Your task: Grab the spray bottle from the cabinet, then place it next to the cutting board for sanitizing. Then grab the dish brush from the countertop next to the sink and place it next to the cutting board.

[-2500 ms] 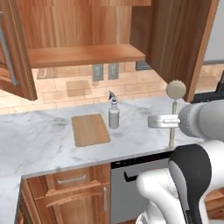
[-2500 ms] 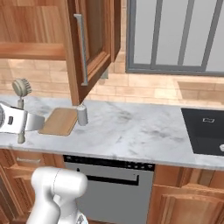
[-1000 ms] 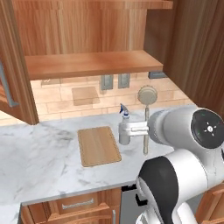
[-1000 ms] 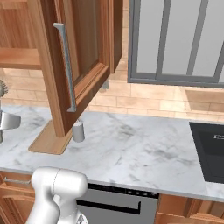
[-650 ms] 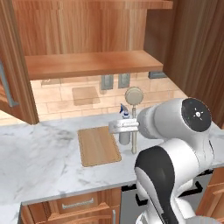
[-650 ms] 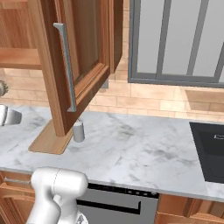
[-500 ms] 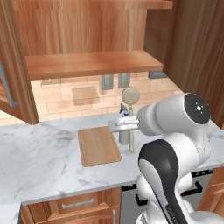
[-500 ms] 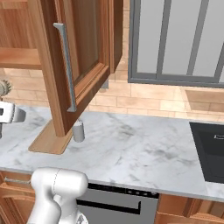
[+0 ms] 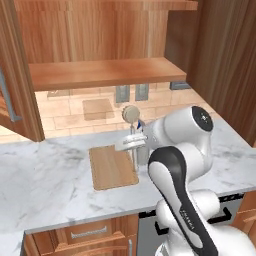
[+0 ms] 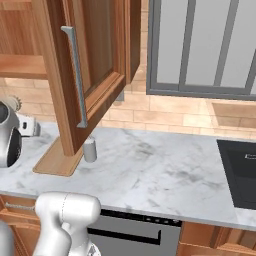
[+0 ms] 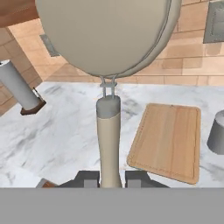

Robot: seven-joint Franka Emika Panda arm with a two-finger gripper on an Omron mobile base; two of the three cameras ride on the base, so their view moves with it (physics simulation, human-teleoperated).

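Observation:
My gripper (image 9: 131, 145) is shut on the pale handle of the dish brush (image 9: 131, 114), which stands upright with its round cream head on top. In the hand view the brush head (image 11: 105, 35) looms large, and the handle (image 11: 108, 140) runs down between my fingertips (image 11: 87, 178). The cutting board (image 9: 112, 167) lies on the countertop (image 9: 45, 185) just left of the brush. The grey spray bottle (image 9: 142, 155) stands by the board's right edge, partly hidden behind the hand. From the right I see the bottle's base (image 10: 90, 150) beside the board (image 10: 57, 161), below the open cabinet door (image 10: 95, 60).
The cabinet shelf (image 9: 105, 72) hangs over the board. An open door with a grey bar handle (image 10: 75, 75) projects over the counter. The black sink (image 10: 240, 170) lies far to the right. A grey cylinder on a brown base shows at the hand view's left.
The base has driven closer to the cabinet. Since then the arm has swung left with the brush, from right of the bottle to in front of it by the board's edge.

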